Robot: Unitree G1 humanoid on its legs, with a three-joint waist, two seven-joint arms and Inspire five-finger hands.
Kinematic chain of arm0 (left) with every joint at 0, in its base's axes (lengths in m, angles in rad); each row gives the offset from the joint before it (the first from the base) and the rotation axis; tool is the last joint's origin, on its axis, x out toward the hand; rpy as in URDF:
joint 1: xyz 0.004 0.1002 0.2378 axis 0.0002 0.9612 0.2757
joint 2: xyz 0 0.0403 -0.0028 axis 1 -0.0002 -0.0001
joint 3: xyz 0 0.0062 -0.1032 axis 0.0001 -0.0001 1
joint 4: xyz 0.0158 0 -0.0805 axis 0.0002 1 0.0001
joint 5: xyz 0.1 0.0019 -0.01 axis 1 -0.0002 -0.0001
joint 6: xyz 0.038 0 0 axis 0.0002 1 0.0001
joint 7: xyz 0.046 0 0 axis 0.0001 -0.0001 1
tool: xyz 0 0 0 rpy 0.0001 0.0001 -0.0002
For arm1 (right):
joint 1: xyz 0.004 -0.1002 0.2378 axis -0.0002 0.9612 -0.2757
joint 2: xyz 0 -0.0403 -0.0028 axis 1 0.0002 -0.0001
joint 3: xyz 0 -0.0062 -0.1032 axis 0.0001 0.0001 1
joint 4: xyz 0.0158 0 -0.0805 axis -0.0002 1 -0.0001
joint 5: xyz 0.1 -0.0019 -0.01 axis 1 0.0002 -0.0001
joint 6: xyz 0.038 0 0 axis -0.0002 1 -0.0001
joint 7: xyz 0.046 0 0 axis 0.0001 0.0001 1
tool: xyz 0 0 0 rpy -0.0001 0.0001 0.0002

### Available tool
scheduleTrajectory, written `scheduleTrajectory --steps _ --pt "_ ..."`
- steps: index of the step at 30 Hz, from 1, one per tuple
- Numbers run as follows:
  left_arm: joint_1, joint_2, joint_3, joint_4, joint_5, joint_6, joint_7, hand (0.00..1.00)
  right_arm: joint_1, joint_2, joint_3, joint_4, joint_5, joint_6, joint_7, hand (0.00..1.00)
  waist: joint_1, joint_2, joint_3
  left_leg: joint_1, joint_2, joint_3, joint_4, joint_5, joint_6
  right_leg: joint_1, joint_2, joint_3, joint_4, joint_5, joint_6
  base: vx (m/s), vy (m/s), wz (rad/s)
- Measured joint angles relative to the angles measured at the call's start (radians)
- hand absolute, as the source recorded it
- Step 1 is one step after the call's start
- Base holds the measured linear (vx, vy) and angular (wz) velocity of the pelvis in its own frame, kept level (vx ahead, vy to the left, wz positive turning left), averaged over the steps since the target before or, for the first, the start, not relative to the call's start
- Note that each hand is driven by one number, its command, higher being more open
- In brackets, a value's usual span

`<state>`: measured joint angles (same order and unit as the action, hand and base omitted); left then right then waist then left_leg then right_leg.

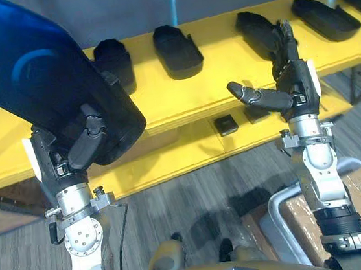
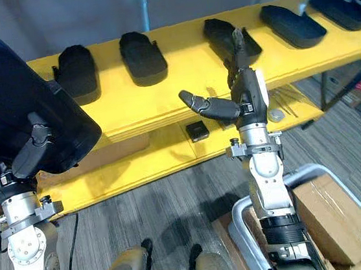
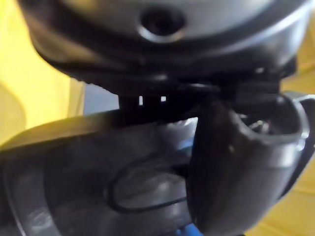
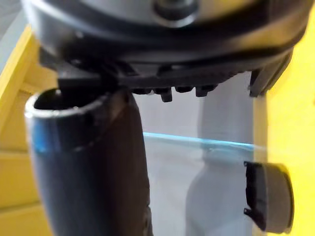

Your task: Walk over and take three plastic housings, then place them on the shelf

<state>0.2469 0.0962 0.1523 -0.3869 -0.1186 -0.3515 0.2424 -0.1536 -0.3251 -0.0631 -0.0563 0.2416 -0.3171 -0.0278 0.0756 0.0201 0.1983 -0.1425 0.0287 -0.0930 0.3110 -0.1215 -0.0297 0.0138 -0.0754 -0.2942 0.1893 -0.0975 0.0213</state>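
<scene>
One plastic housing [image 1: 30,74] sits clamped in the left hand [image 1: 66,162], hiding its fingers

**A:** We label the held plastic housing [image 1: 37,79] as smooth, glossy dark plastic with a blue sheen.
**B:** We mark the shelved housings [image 1: 177,50] as matt black plastic. The yellow shelf [image 1: 170,103] looks smooth and painted.
**A:** Below it, we note matt brown cardboard boxes [image 2: 333,212] and a grey, streaked, dull floor [image 1: 174,194].

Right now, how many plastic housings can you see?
6. Five housings lie in a row on the yellow shelf; a sixth housing is held in the left hand. More may hide behind it.
</scene>
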Motion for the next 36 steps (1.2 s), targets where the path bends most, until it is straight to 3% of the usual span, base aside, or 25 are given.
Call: scheduleTrajectory --steps 2,5,9,12,17,20,22,23,25,26,27,28,29,30,31,33,34,35,36 --pt "-0.001 -0.002 -0.007 0.013 -0.009 -0.003 -0.017 0.00 0.035 0.011 -0.026 -0.001 0.000 0.000 -0.009 1.00 0.001 0.000 0.000 -0.006 0.000 0.068 -0.012 0.025 0.017 0.009 -0.012 -0.029 0.000 -0.002 -0.003 0.01 0.023 0.84" --pt "0.017 -0.010 -0.020 0.026 -0.037 -0.012 -0.024 0.00 0.098 0.076 -0.069 -0.002 0.001 -0.012 -0.022 1.00 0.003 -0.004 0.000 0.014 -0.028 0.053 -0.085 0.072 0.020 0.013 -0.034 -0.030 -0.001 -0.005 -0.005 -0.01 0.080 0.45" --pt "0.072 -0.020 -0.028 0.026 -0.032 -0.014 -0.020 0.00 0.164 0.151 -0.073 -0.013 0.019 -0.056 -0.007 1.00 -0.012 -0.006 0.001 0.044 -0.054 0.062 -0.133 0.079 0.019 0.036 -0.056 -0.025 -0.004 -0.021 0.009 -0.08 0.068 0.08" --pt "0.080 -0.021 -0.039 0.025 -0.031 -0.013 -0.019 0.00 0.194 0.185 -0.065 -0.038 0.018 -0.077 0.000 1.00 -0.029 -0.005 0.000 0.052 -0.050 0.095 -0.160 0.093 0.028 0.036 -0.061 -0.027 -0.004 -0.023 0.015 -0.08 0.035 0.13" --pt "0.095 -0.023 -0.040 0.024 -0.031 -0.013 -0.019 0.00 0.219 0.187 -0.033 -0.038 0.020 -0.102 0.007 1.00 -0.028 -0.001 0.002 0.062 -0.053 0.105 -0.183 0.109 0.030 0.033 -0.064 -0.016 0.002 -0.022 0.016 -0.02 0.011 0.01" --pt "0.106 -0.040 -0.042 0.024 -0.031 -0.013 -0.013 0.00 0.218 0.185 -0.036 -0.037 0.020 -0.112 0.001 1.00 -0.041 0.001 0.002 0.053 -0.027 0.197 -0.197 0.104 0.027 0.031 -0.091 -0.049 0.007 -0.012 0.037 0.03 0.056 0.36" --pt "0.095 -0.044 -0.050 0.025 -0.032 -0.013 -0.014 0.00 0.216 0.185 -0.050 -0.037 0.021 -0.117 -0.002 1.00 -0.060 -0.009 0.013 0.008 -0.010 0.256 -0.112 0.080 0.004 0.030 -0.141 -0.077 0.045 -0.032 0.051 0.02 0.134 0.60" --pt "0.084 -0.042 -0.057 0.025 -0.032 -0.013 -0.020 0.00 0.212 0.185 -0.061 -0.037 0.044 -0.118 -0.001 1.00 -0.061 -0.032 0.033 -0.034 0.005 0.260 0.001 0.061 0.013 0.032 -0.195 -0.086 0.092 -0.058 0.068 0.00 0.161 0.43" --pt "0.078 -0.043 -0.059 0.028 -0.041 -0.014 -0.036 0.00 0.191 0.181 -0.062 -0.035 0.052 -0.147 -0.001 1.00 -0.063 -0.043 0.053 -0.062 0.094 0.247 0.078 0.057 -0.006 0.048 -0.288 -0.073 0.162 -0.096 0.109 0.01 0.230 0.12" --pt "0.077 -0.043 -0.059 0.030 -0.041 -0.014 -0.037 0.00 0.179 0.182 -0.057 -0.033 0.063 -0.160 0.002 1.00 -0.063 -0.044 0.057 -0.059 0.115 0.237 0.074 0.058 -0.008 0.047 -0.312 -0.061 0.184 -0.107 0.127 0.04 0.336 -0.17" --pt "0.073 -0.043 -0.059 0.035 -0.039 -0.014 -0.041 0.00 0.160 0.182 -0.047 -0.030 0.104 -0.181 0.014 1.00 -0.064 -0.030 0.055 -0.049 0.136 0.214 0.068 0.071 -0.018 0.045 -0.341 -0.038 0.213 -0.121 0.156 0.06 0.424 -0.37" --pt "0.071 -0.044 -0.059 0.039 -0.035 -0.014 -0.046 0.00 0.126 0.180 -0.030 -0.020 0.153 -0.209 0.034 1.00 -0.064 0.003 0.055 -0.014 0.159 0.179 0.068 0.140 -0.012 0.042 -0.368 0.011 0.253 -0.145 0.205 0.07 0.593 -0.60" --pt "0.068 -0.048 -0.059 0.054 -0.031 -0.015 -0.052 0.00 0.094 0.177 -0.013 0.004 0.169 -0.234 0.049 1.00 -0.067 0.034 0.049 0.025 0.138 0.165 0.091 0.059 -0.108 0.038 -0.406 0.056 0.275 -0.159 0.231 0.06 0.569 -0.55" --pt "0.063 -0.046 -0.057 0.064 -0.031 -0.015 -0.055 0.00 0.085 0.187 0.000 0.021 0.169 -0.242 0.054 1.00 -0.074 0.039 0.046 0.027 0.124 0.180 0.108 0.004 -0.142 0.045 -0.425 0.070 0.267 -0.159 0.231 0.06 0.626 -0.38" --pt "0.051 -0.036 -0.049 0.077 -0.032 -0.014 -0.063 0.00 0.080 0.211 0.024 0.049 0.168 -0.249 0.061 1.00 -0.077 0.026 0.051 0.020 0.094 0.201 0.160 -0.033 -0.114 0.066 -0.449 0.108 0.226 -0.157 0.228 0.05 0.488 -0.04" --pt "0.043 -0.019 -0.040 0.076 -0.028 -0.011 -0.070 0.00 0.093 0.236 0.074 0.077 0.165 -0.249 0.061 1.00 -0.083 0.022 0.038 -0.014 0.065 0.204 0.206 -0.077 -0.089 0.101 -0.447 0.136 0.129 -0.124 0.199 0.04 0.468 0.09" --pt "0.012 0.012 -0.030 0.076 -0.033 -0.005 -0.083 0.00 0.101 0.254 0.122 0.094 0.156 -0.248 0.061 1.00 -0.074 0.008 0.036 -0.056 0.051 0.207 0.244 -0.107 -0.079 0.117 -0.447 0.121 0.050 -0.021 0.179 0.03 0.479 0.09" --pt "-0.006 0.020 -0.019 0.082 -0.039 0.013 -0.104 0.00 0.103 0.260 0.161 0.112 0.145 -0.244 0.057 1.00 -0.060 0.009 0.036 -0.061 0.050 0.213 0.250 -0.113 -0.058 0.118 -0.444 0.080 0.028 0.087 0.201 0.03 0.381 0.02" --pt "-0.009 0.021 -0.016 0.082 -0.038 0.022 -0.112 0.00 0.103 0.265 0.175 0.123 0.122 -0.244 0.050 1.00 -0.052 0.008 0.036 -0.052 0.052 0.225 0.241 -0.113 -0.051 0.117 -0.444 0.056 0.018 0.131 0.192 0.07 0.402 -0.31"
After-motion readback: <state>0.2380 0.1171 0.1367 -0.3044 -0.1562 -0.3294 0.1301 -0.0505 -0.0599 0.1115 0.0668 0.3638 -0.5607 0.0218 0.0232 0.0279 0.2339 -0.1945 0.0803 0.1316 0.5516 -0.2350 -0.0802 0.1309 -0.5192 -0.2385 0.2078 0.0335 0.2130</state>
